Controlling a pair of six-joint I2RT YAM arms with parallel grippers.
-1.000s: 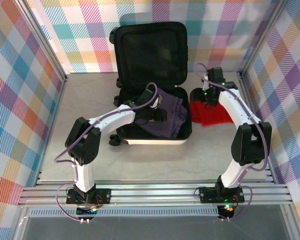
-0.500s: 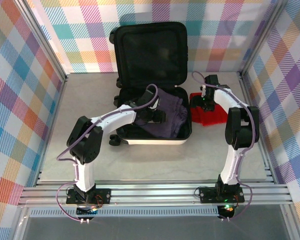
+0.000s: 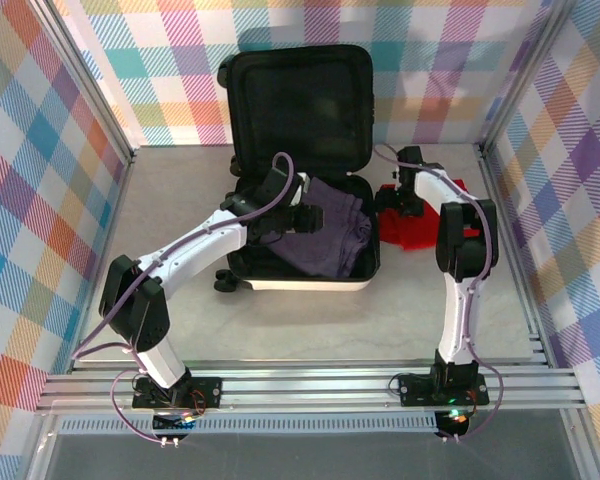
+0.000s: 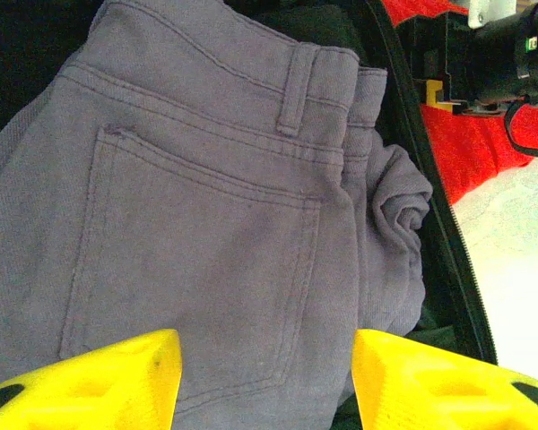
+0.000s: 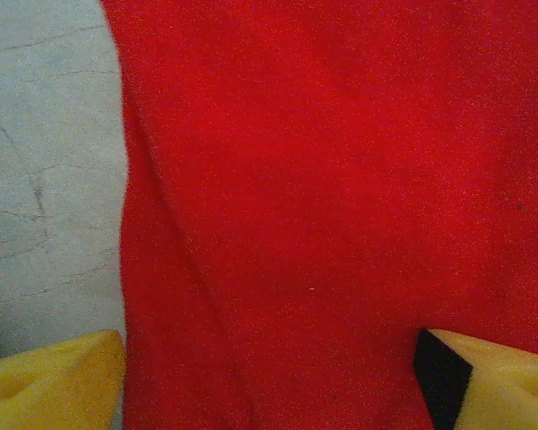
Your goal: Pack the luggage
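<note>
The luggage [image 3: 300, 100] lies open on the bench [image 3: 180, 200] with its lid upright, showing a hard white shell and black fabric lining. Inside it sit folded purple trousers [image 4: 206, 224] (sturdy twill, with a stitched pocket and belt loop showing). The left gripper [image 4: 264, 349] hangs over them, released and empty. Just right of the luggage lies a soft, matte red cloth [image 5: 323, 179]. The right gripper [image 5: 269, 358] is poised over it, jaws spread wide and holding nothing. The step in hand looks like fetching that cloth. The next move calls for pinching a fold and carrying it into the luggage.
</note>
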